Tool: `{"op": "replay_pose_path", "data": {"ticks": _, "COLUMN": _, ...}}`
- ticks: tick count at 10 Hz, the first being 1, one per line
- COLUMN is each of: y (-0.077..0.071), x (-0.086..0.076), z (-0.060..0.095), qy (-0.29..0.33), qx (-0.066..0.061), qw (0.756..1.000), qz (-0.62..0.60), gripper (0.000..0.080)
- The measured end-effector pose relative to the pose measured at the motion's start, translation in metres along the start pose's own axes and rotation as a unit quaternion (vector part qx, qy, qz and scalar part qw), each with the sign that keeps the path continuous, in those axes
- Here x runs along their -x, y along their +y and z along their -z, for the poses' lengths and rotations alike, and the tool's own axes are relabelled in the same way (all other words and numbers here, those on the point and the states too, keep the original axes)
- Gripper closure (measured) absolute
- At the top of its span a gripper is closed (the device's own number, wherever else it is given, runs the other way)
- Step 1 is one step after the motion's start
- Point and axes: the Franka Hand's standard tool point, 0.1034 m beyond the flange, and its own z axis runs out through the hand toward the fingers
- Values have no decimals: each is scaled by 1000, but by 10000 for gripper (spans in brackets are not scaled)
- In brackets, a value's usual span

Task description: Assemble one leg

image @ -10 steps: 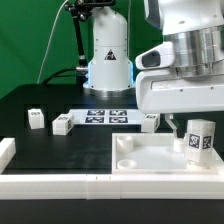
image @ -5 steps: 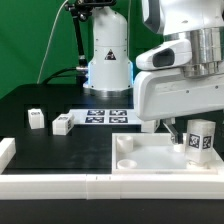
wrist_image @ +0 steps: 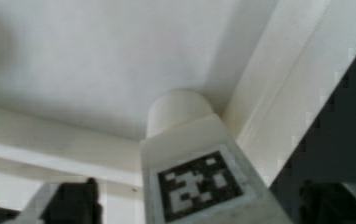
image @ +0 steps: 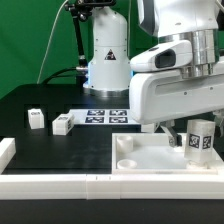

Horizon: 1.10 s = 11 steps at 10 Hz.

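Observation:
A leg (image: 199, 138), a small white peg with a square tag, stands upright in the corner socket of the large white tabletop (image: 150, 162) at the exterior view's right. My gripper (image: 184, 131) hangs low over that corner. In the wrist view the leg (wrist_image: 193, 160) stands between my two dark fingers (wrist_image: 68, 200), with a gap on each side. The jaws are open and touch nothing. The tabletop's white surface (wrist_image: 86, 70) fills the area behind the leg.
Two more loose legs (image: 36, 118) (image: 62, 124) lie on the black table at the exterior view's left. The marker board (image: 105, 116) lies in front of the robot base (image: 108, 60). White rails run along the front (image: 50, 186) and left (image: 6, 150).
My gripper and arm have shifted a little toward the exterior view's left, now hiding the leg that lay beside the marker board. The standing leg has not moved.

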Motion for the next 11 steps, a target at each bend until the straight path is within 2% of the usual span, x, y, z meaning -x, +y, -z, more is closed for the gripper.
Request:
{"op": "replay_pose_path", "data": {"ticks": 1, "y": 0, "x": 0, "z": 0, "qy": 0, "qx": 0, "qw": 1000, "qz": 0, "gripper": 387}}
{"op": "replay_pose_path", "data": {"ticks": 2, "y": 0, "x": 0, "z": 0, "qy": 0, "qx": 0, "qw": 1000, "qz": 0, "gripper": 387}}
{"op": "replay_pose_path", "data": {"ticks": 3, "y": 1, "x": 0, "z": 0, "qy": 0, "qx": 0, "qw": 1000, "qz": 0, "gripper": 511}}
{"op": "replay_pose_path", "data": {"ticks": 7, "y": 1, "x": 0, "z": 0, "qy": 0, "qx": 0, "qw": 1000, "qz": -13, "gripper": 511}}
{"op": "replay_pose_path", "data": {"ticks": 8, "y": 1, "x": 0, "z": 0, "qy": 0, "qx": -1, "qw": 999, "qz": -48, "gripper": 511}}
{"op": "replay_pose_path", "data": {"ticks": 9, "y": 1, "x": 1, "z": 0, "qy": 2, "qx": -6, "qw": 991, "qz": -135, "gripper": 511}}
{"op": "replay_pose_path", "data": {"ticks": 11, "y": 0, "x": 1, "z": 0, "qy": 3, "qx": -4, "qw": 962, "qz": -273, "gripper": 509}}
